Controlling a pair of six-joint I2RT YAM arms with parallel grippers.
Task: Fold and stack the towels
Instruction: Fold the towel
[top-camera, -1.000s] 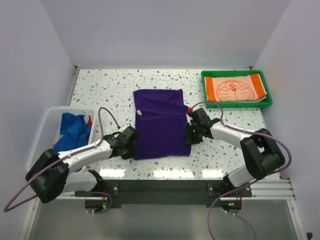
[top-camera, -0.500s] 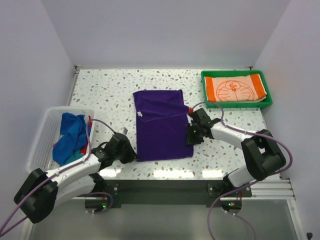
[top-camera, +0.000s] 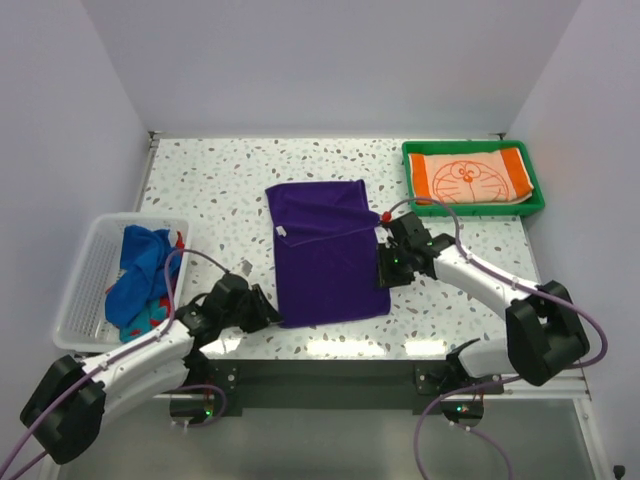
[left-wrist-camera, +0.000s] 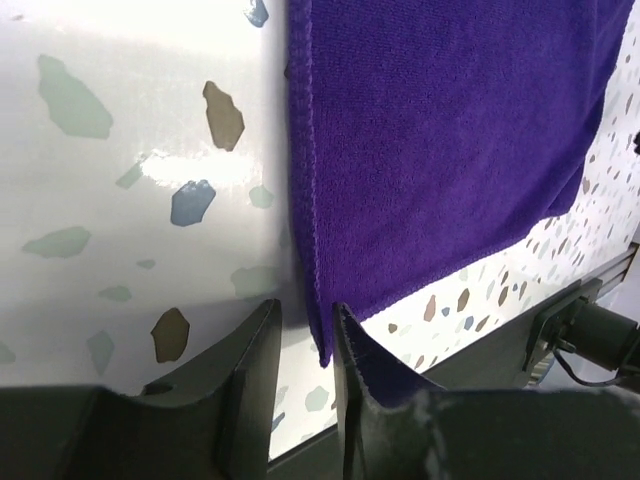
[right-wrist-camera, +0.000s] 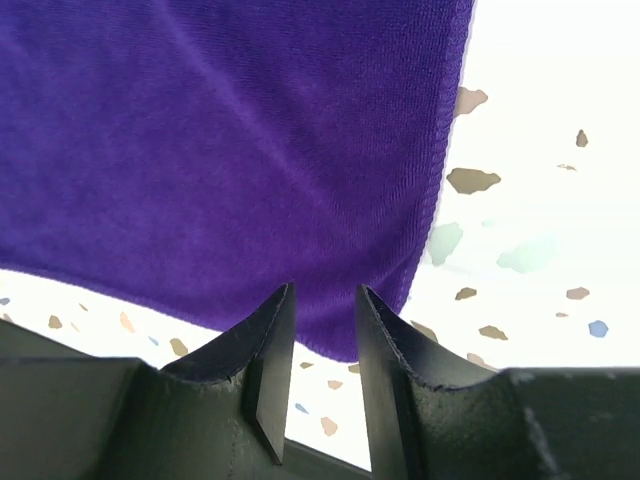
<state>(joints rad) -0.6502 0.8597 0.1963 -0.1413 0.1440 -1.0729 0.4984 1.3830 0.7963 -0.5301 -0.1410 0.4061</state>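
Right, far left first: a white mesh basket (top-camera: 82, 285) sits at the edge of the speckled table (top-camera: 220, 180). A blue towel (top-camera: 145, 262) is heaped inside it. Under that, a red-and-teal cloth (top-camera: 148, 318) only peeks out, and the rest of it is buried. The left arm (top-camera: 140, 355) lies just beside the basket's near right corner.

Next along, the left gripper (top-camera: 264, 313) is down at the near left corner of the purple towel (top-camera: 325, 255). From the wrist its fingers (left-wrist-camera: 250, 370) stand a narrow gap apart with table showing between them. The towel's corner dips into that gap and lies behind the right-hand finger, with nothing clamped.

The purple towel lies mid-table. Its far edge is turned over in a flap, and a tiny white label (top-camera: 283, 232) shows there, too small to read.

Over to the right gripper (top-camera: 383, 270), low on the towel's right edge and covering part of it. Its jaws are also narrowly parted, and purple cloth lies flat beneath them, unpinched.

Far right, at the back, a green tray (top-camera: 408, 175) holds the folded orange-and-white towel (top-camera: 470, 178), cat face up. Its lower layers are hidden.
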